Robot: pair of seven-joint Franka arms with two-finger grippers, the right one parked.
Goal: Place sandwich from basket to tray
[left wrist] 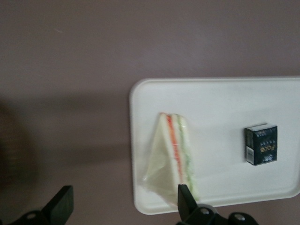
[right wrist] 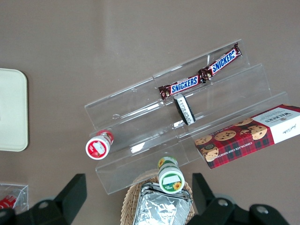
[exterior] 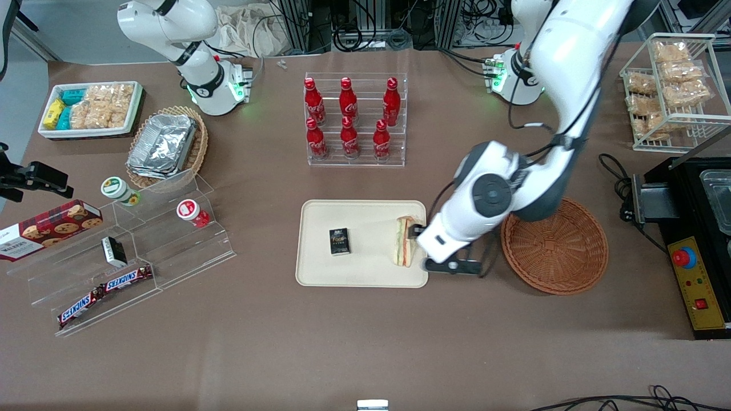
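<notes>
The sandwich (exterior: 404, 242) stands upright on the cream tray (exterior: 320, 268), at the tray's end nearest the working arm, its filling edge showing. It also shows in the left wrist view (left wrist: 171, 154) on the tray (left wrist: 220, 103). My left gripper (exterior: 427, 246) hovers above the tray's rim beside the sandwich. It is open and empty (left wrist: 123, 197), with one finger over the sandwich's corner and the other over the bare table. The reddish-brown basket (exterior: 554, 245) stands empty beside the tray, toward the working arm's end.
A small dark box (exterior: 339, 241) lies on the tray's middle. A clear rack of red cola bottles (exterior: 355, 120) stands farther from the camera than the tray. A stepped acrylic shelf (exterior: 171, 251) with snacks lies toward the parked arm's end.
</notes>
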